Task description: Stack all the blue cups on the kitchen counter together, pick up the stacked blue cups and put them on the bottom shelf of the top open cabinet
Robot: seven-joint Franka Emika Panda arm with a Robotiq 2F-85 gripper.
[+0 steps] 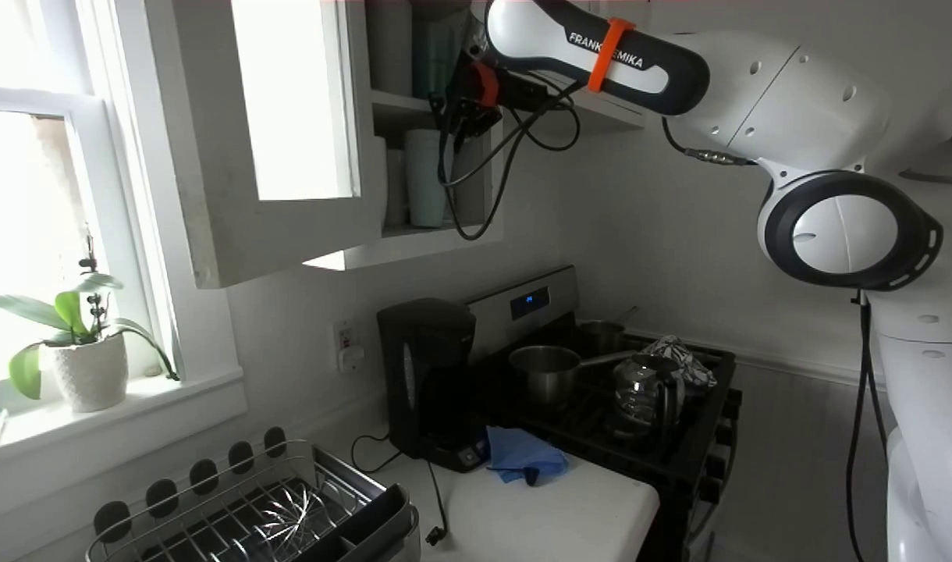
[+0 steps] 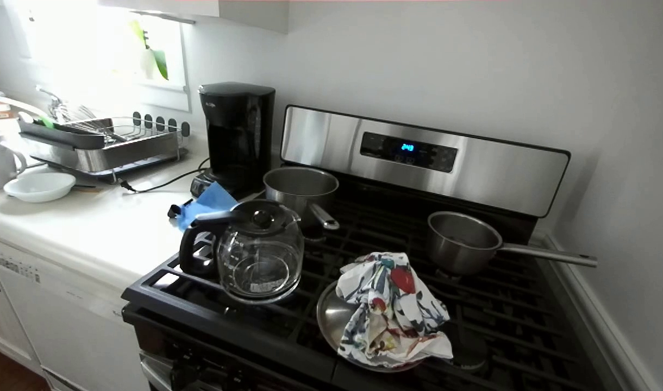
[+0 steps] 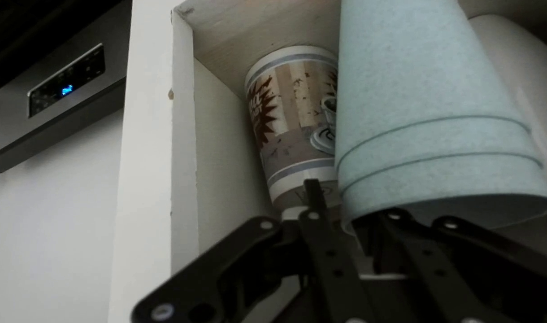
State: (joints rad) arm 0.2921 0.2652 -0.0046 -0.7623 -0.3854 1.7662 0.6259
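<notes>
Pale blue stack of cups [image 3: 430,89], upright on the bottom shelf [image 3: 237,38] of the open cabinet [image 1: 429,248], just beside a printed cup [image 3: 296,107]. Judging by the two lines below the rim, nested one inside another; so, most probably, already stacked and already in the right place. Close to the rim, in the wrist view: the claw [image 3: 339,202], with fingers [image 3: 316,199] parted by a small gap, and with no hold on anything to be seen. From this angle, not possible to say whether touching the rim or only beside it. On the kitchen counter [image 2: 114,225], also blue, but only a cloth [image 2: 206,203]. Left to do, by judgement: to draw back the claw without pulling the stack along and without knocking at the upper shelf [image 1: 398,100].
</notes>
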